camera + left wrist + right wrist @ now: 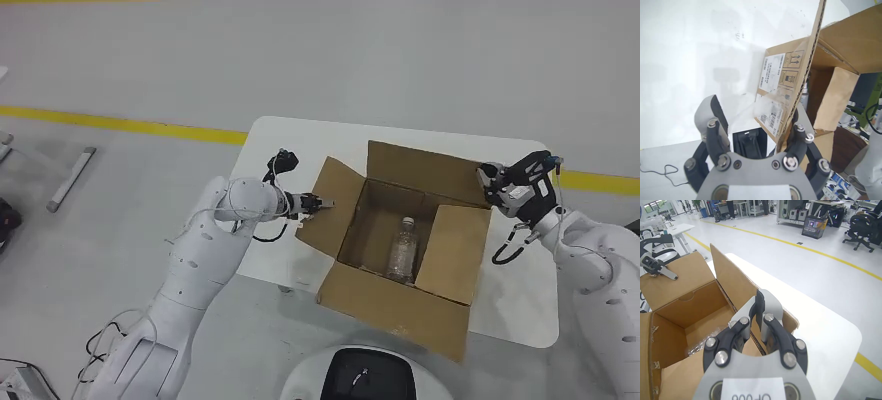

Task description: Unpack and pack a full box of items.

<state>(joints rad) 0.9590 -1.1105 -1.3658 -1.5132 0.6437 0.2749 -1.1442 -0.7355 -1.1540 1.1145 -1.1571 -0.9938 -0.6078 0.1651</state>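
Note:
An open cardboard box (400, 305) stands on the white table (290, 135) with its flaps spread. A clear plastic bottle (402, 250) lies inside on the bottom, and its top (805, 92) shows past the flap edge in the left wrist view. My left gripper (322, 203) (757, 115) is open and straddles the edge of the left flap (800, 81), with one finger (668, 273) lying over the flap's top. My right gripper (493, 192) (758, 308) is at the edge of the flap (730, 275) on the opposite side.
Bare table surface (819, 323) lies beyond the box on the right arm's side, ending in a rounded corner. A yellow floor line (120, 123) runs behind the table. Crinkled clear wrap (700, 344) shows inside the box.

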